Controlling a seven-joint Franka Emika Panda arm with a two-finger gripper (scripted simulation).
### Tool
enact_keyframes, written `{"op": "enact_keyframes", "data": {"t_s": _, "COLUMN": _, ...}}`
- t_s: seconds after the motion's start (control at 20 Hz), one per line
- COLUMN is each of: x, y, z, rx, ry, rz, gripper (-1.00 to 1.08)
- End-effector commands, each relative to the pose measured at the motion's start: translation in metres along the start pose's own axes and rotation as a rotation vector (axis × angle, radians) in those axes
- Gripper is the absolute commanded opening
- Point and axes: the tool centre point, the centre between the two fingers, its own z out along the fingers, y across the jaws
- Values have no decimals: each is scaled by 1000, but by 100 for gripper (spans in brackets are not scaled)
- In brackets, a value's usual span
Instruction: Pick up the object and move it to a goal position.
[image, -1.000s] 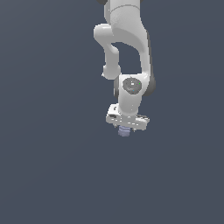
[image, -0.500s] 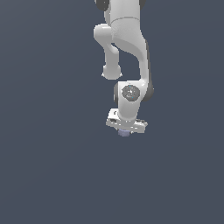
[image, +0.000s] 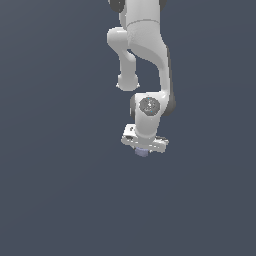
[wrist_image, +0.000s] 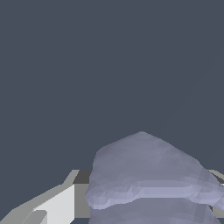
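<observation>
The white Panda arm hangs down in the exterior view, its hand pointing downward. A small pale lavender-blue object pokes out just under the hand, held in my gripper. In the wrist view the same lavender ridged object fills the space between the fingers, with one pale finger beside it. The gripper is shut on the object. The fingertips themselves are mostly hidden by the hand in the exterior view.
A plain dark blue-grey surface fills the background in both views. No other objects, containers or edges show.
The arm's hand has hardly moved in the exterior view, and neither has the lavender object.
</observation>
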Motion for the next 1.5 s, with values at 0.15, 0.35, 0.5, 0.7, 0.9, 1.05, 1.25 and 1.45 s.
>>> {"op": "enact_keyframes", "data": {"t_s": 0.15, "x": -1, "y": -1, "z": -4, "rx": 0, "ry": 0, "rz": 0, "gripper": -100}}
{"op": "enact_keyframes", "data": {"t_s": 0.35, "x": -4, "y": -4, "z": -16, "rx": 0, "ry": 0, "rz": 0, "gripper": -100}}
{"op": "enact_keyframes", "data": {"t_s": 0.5, "x": -8, "y": -7, "z": -31, "rx": 0, "ry": 0, "rz": 0, "gripper": -100}}
{"op": "enact_keyframes", "data": {"t_s": 0.7, "x": -15, "y": -13, "z": -59, "rx": 0, "ry": 0, "rz": 0, "gripper": -100}}
{"op": "enact_keyframes", "data": {"t_s": 0.9, "x": -24, "y": -21, "z": -95, "rx": 0, "ry": 0, "rz": 0, "gripper": -100}}
{"op": "enact_keyframes", "data": {"t_s": 1.05, "x": -32, "y": -28, "z": -127, "rx": -1, "ry": 0, "rz": 0, "gripper": -100}}
{"op": "enact_keyframes", "data": {"t_s": 1.25, "x": -43, "y": -39, "z": -175, "rx": -1, "ry": 0, "rz": 0, "gripper": -100}}
{"op": "enact_keyframes", "data": {"t_s": 1.45, "x": -54, "y": -49, "z": -222, "rx": -2, "ry": 0, "rz": 1, "gripper": -100}}
